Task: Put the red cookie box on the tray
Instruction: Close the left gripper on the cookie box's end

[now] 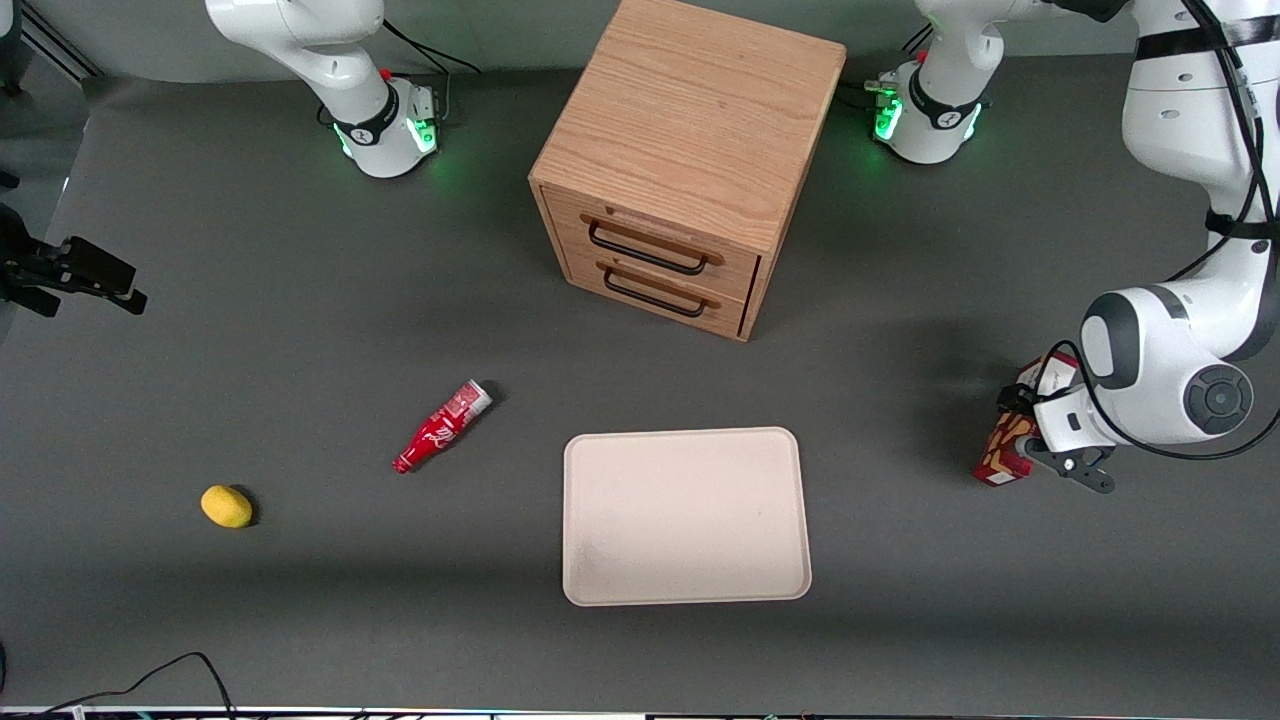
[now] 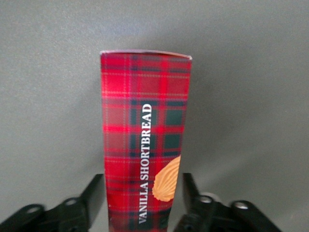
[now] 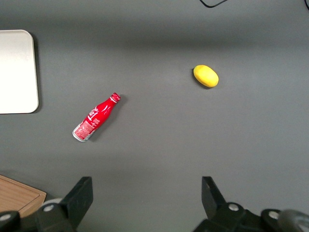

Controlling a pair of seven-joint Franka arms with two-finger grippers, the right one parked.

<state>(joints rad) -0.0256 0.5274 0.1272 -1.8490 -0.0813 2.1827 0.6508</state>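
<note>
The red cookie box [image 1: 1003, 452], a slim dark-red plaid carton, is toward the working arm's end of the table, partly hidden under my arm. The left gripper [image 1: 1040, 440] is on top of it. In the left wrist view the box [image 2: 145, 135] runs lengthwise between the two black fingers [image 2: 94, 191], which stand open beside its long sides, so the gripper [image 2: 143, 193] is not shut on it. I cannot tell whether the box rests on the table or is just above it. The beige tray [image 1: 686, 516] lies flat and bare near the table's middle, well apart from the box.
A wooden two-drawer cabinet [image 1: 680, 160] stands farther from the front camera than the tray. A red soda bottle [image 1: 442, 426] lies on its side, and a yellow lemon [image 1: 226, 506] lies toward the parked arm's end.
</note>
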